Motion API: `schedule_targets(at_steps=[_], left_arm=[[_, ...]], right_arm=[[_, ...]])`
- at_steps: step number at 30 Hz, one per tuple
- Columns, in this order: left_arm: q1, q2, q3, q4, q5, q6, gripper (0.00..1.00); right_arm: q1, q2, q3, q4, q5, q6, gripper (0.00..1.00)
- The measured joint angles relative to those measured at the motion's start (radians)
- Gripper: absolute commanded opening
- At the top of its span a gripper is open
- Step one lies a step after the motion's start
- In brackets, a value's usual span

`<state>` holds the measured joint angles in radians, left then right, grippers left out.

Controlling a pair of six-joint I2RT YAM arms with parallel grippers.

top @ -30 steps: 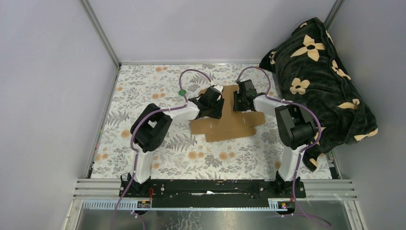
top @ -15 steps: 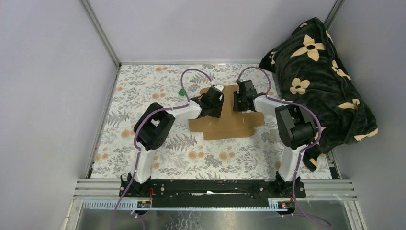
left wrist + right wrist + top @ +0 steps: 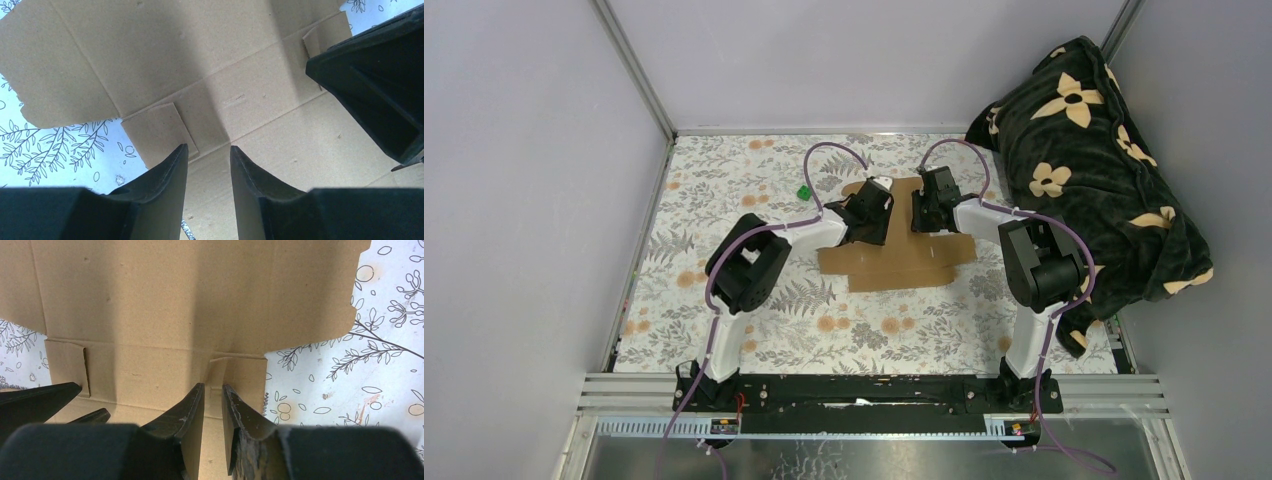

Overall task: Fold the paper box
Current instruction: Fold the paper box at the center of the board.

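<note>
While the paper box (image 3: 894, 265) lies as a flat, unfolded die-cut sheet at mid-table (image 3: 724, 190), both arms reach over its far half, side by side and near each other.

Sheet: the wide panel lies just beyond a narrower flap nearest the arm bases, w/ its long axis running L–R in the top view. A narrower panel extends away from the arms.

L gripper (image 3: 208, 150): jaws parted, nothing between them, tips low over a crease. A small L tab (image 3: 159, 125) sits just ahead, on the outer finger's side.

R gripper (image 3: 212, 387): jaws a narrow slot apart, no cardboard seen pinched. A small R tab (image 3: 239, 376) sits just beyond its tips.

Relation governing the next move (judged): each tab lies just ahead of its own arm's tips. The L arm is thus nearer the L tab and the R arm nearer the R tab. The main creases run crosswise to the fingers.
</note>
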<state>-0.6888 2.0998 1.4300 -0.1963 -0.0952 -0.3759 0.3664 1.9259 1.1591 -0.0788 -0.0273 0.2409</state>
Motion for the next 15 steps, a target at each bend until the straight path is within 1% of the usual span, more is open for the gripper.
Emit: schedule_targets(at_steps=[5, 10, 15], left_arm=[[0.013, 0.005, 0.012, -0.011, 0.010, 0.000, 0.43], [0.035, 0.005, 0.018, -0.022, 0.023, 0.000, 0.43], [0.053, 0.011, 0.033, -0.039, 0.029, 0.001, 0.43]], right_arm=[[0.003, 0.000, 0.012, -0.027, 0.009, 0.010, 0.29], [0.012, 0.003, 0.038, -0.088, 0.015, 0.019, 0.34], [0.014, 0.023, 0.079, -0.139, 0.015, 0.021, 0.35]])
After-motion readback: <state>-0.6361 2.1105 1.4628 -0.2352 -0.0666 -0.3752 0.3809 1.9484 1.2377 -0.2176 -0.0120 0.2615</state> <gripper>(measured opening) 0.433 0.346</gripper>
